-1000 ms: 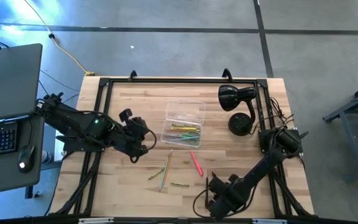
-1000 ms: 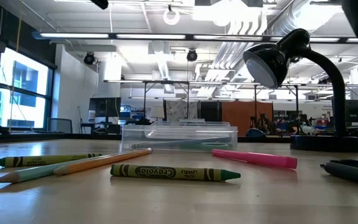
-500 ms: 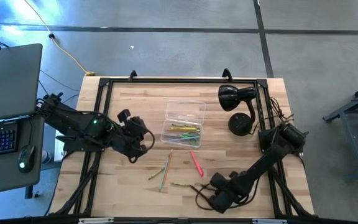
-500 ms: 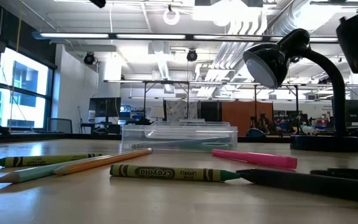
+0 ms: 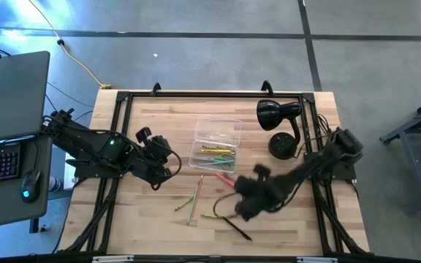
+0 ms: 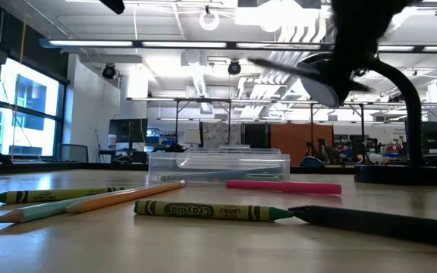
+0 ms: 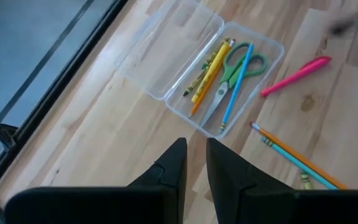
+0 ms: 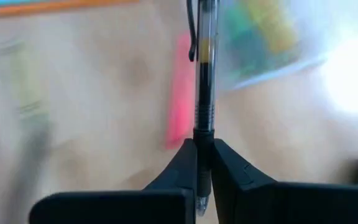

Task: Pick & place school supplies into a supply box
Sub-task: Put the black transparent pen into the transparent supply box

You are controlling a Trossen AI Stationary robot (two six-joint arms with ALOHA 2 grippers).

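Observation:
The clear supply box [image 5: 196, 157] lies open mid-table; its base [image 7: 272, 53] holds yellow pencils, green-handled scissors and a blue pencil. On the wood lie a pink marker [image 7: 294, 74], an orange and a grey-blue pencil [image 5: 194, 197], green crayons [image 6: 211, 211] and a black pen [image 5: 236, 228]. My right gripper [image 5: 248, 197], blurred, hangs above the marker, near the box, shut on a clear-barrelled pen [image 8: 204, 74]. My left gripper [image 7: 196, 168] hovers left of the box, slightly open, with nothing between its fingers. My right gripper pinches the pen's barrel [image 8: 202, 134] between its two fingers, close to the writing tip. The pen lies along the fingers, and its clip end [image 8: 194, 31] sticks out past the fingertips. The fingers slant down from above. The pen is lifted clear of the table.
A black desk lamp [image 5: 280, 124] stands at the far right corner, right of the box. A laptop [image 5: 9, 95] sits on a stand beyond the table's left edge. A black frame rail [image 5: 218, 93] runs around the tabletop.
My right gripper has shut on a pen by the near edge and swung fast up and toward the far-left, to the box, rolling as it went. The second black pen slid leftward and stays on the table. The pink marker has shifted a little.

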